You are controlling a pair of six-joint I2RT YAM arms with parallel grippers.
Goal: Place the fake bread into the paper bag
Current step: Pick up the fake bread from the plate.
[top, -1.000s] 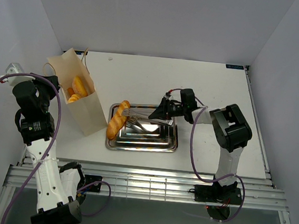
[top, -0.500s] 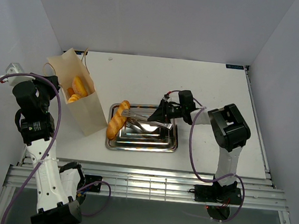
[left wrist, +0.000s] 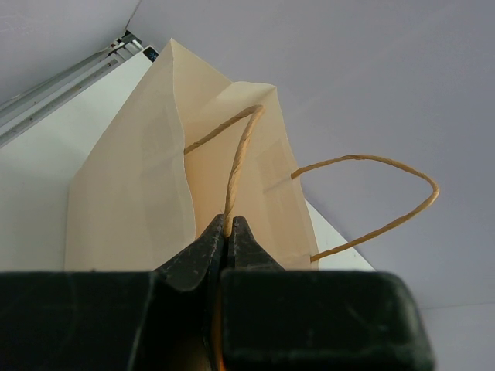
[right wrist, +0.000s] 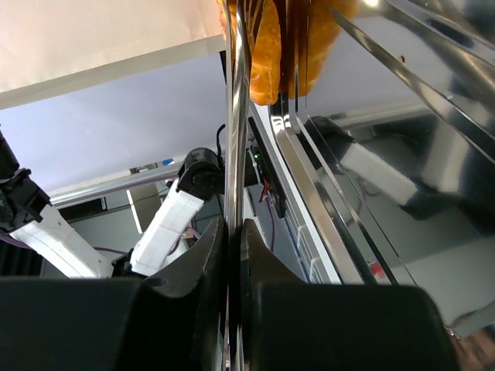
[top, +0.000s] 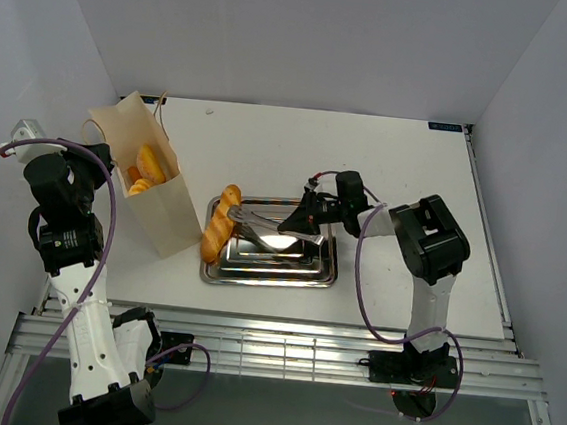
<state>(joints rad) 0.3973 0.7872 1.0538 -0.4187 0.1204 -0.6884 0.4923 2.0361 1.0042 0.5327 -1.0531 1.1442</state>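
Two arms were in play at the moment you stopped on. Your left gripper (left wrist: 227,229) had its jaws pressed together on a thin brown cord handle (left wrist: 238,158) of the tall cream paper bag (top: 168,216). The bag stood at the left of the white table (top: 389,162) with its mouth open upward. A second cord handle (left wrist: 387,197) arched free to the right in the left wrist view. Inside the bag you could see golden-orange toy rolls (top: 147,165) lying against its far wall.

Just right of the bag sat the rectangular shiny steel tray (top: 303,273), close to the bag but apart from it. One long golden-orange toy baguette (top: 220,222) lay across the tray's left rim, its far end pointing away from you.

Your right gripper (right wrist: 232,232) reached in from the right over the tray's far edge. Its jaws were clamped flat on the long metal tongs (top: 262,229), pinching them near the handle end. The tongs ran leftward to the baguette, and in the right wrist view the orange loaf showed between the tong arms at their tips. Whether the tips actually squeezed it, you could not tell from these views.
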